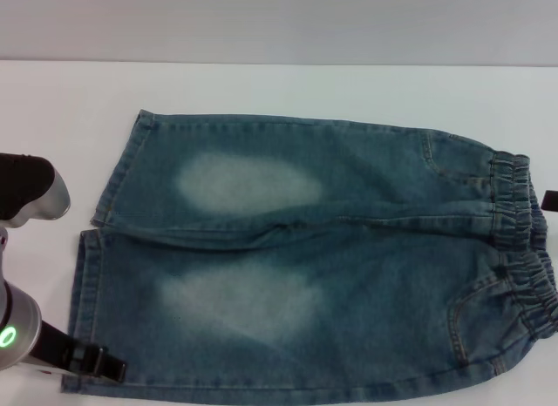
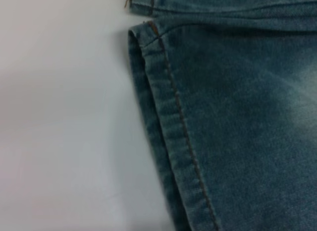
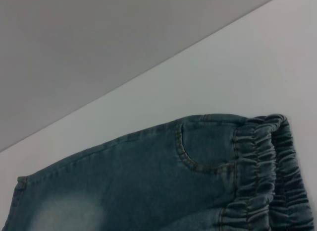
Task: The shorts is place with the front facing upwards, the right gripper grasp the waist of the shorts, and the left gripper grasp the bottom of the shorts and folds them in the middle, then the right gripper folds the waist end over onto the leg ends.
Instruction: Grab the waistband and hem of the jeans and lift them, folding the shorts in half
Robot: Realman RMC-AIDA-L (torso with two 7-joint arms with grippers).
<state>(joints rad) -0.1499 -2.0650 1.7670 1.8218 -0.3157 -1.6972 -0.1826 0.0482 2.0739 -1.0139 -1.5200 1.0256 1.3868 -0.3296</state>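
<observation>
The blue denim shorts (image 1: 331, 249) lie flat and front-up on the white table (image 1: 261, 88). The ruched waist (image 1: 523, 240) is at the right, and the bottom of the shorts, the two leg ends (image 1: 85, 293), is at the left. My left gripper (image 1: 103, 366) is down at the near leg's hem corner, on the green-ringed arm. In the left wrist view that stitched hem (image 2: 173, 132) fills the frame close up. At the right edge beside the waist, only a black sliver of my right gripper (image 1: 550, 200) shows. The right wrist view shows the waist (image 3: 262, 176) and a pocket.
Bare white table (image 1: 52, 101) surrounds the shorts at the far side and the left. A grey wall (image 1: 279, 23) runs behind the table's far edge. The near hem and the waist lie close to the head view's near and right borders.
</observation>
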